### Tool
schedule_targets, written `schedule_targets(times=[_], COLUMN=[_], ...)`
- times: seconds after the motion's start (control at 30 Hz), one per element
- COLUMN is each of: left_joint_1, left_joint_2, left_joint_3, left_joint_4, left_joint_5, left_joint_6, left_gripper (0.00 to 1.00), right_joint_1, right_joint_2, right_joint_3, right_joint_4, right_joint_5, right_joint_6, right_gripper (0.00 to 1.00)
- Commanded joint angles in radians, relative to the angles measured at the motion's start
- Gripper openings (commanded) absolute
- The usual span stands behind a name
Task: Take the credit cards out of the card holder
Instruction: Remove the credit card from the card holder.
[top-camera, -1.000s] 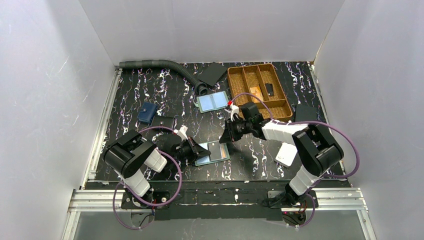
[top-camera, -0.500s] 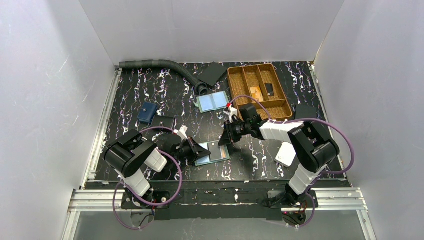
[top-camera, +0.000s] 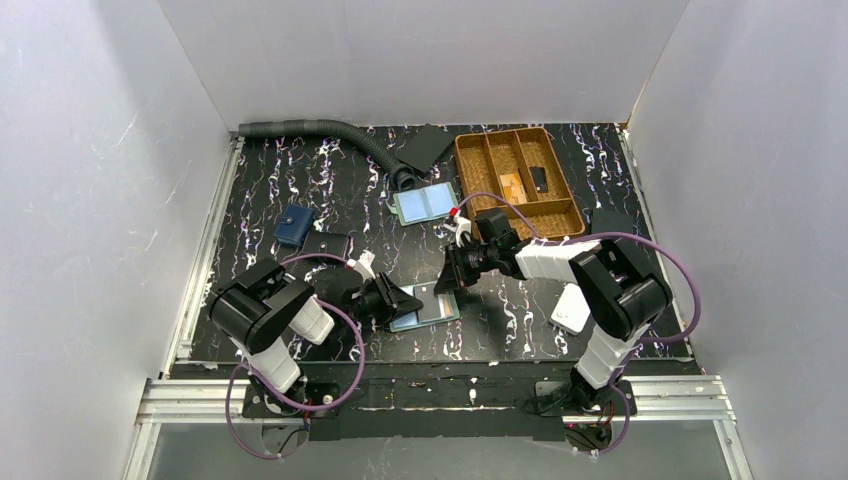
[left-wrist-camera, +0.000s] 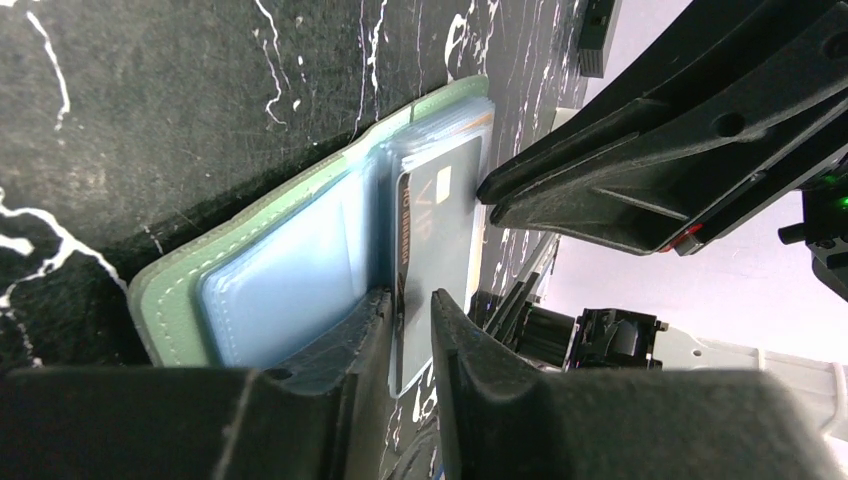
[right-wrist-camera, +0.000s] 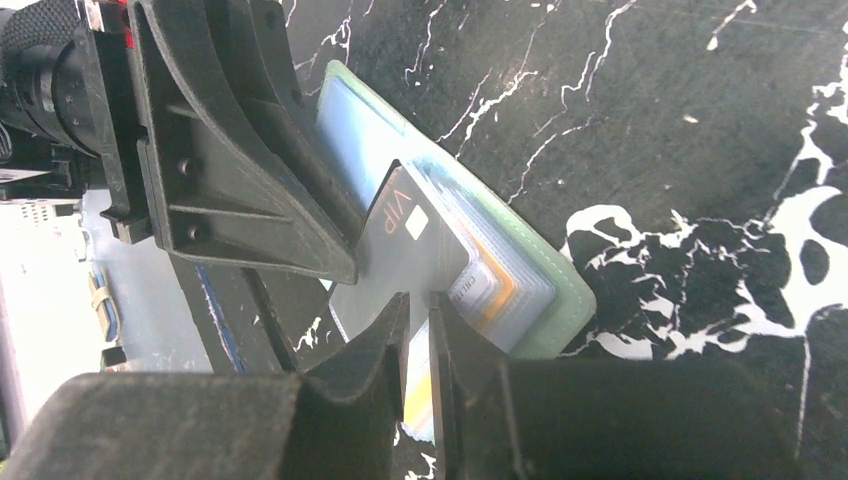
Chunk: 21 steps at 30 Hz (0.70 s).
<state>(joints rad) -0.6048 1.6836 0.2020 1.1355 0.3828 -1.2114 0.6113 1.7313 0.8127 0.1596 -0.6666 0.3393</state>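
Thin glossy grey card (right-wrist-camera: 395, 240) pinched by right tool (right-wrist-camera: 418, 300); left tool (left-wrist-camera: 410, 297) slightly spread.

Right wrist view: near end of grey card (right-wrist-camera: 400, 250) hidden between right gripper (right-wrist-camera: 418, 330) fingers (right-wrist-camera: 365, 370); grip unconfirmed. Top view: card holder (top-camera: 432, 307) partly covered by left gripper (top-camera: 398, 300); card markings and tray (top-camera: 500, 133) contents too small to identify.
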Motion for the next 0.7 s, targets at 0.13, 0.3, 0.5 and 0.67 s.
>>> schedule_targets(times=[0.13, 0.3, 0.5, 0.67], left_joint_1=[0.007, 0.012, 0.028, 0.048], left_joint_2=[0.04, 0.074, 0.139, 0.147], left_joint_3=[-0.009, -0.026, -0.044, -0.067], left_joint_4=[0.046, 0.113, 0.235, 0.257], left_joint_5=[0.008, 0.009, 0.019, 0.027], left_joint_6=[-0.001, -0.026, -0.071, -0.085], left_gripper=[0.24, 0.22, 0.05, 0.0], right_joint_1=[0.025, 0.026, 0.028, 0.027], right_joint_2=[0.076, 0.079, 0.089, 0.081], right_joint_3=[0.028, 0.032, 0.043, 0.048], right_joint_4=[-0.031, -0.048, -0.077, -0.095], right_joint_5=[0.019, 0.052, 0.084, 0.11], right_joint_6=[-0.002, -0.013, -0.03, -0.047], right_gripper=[0.22, 0.21, 0.21, 0.21])
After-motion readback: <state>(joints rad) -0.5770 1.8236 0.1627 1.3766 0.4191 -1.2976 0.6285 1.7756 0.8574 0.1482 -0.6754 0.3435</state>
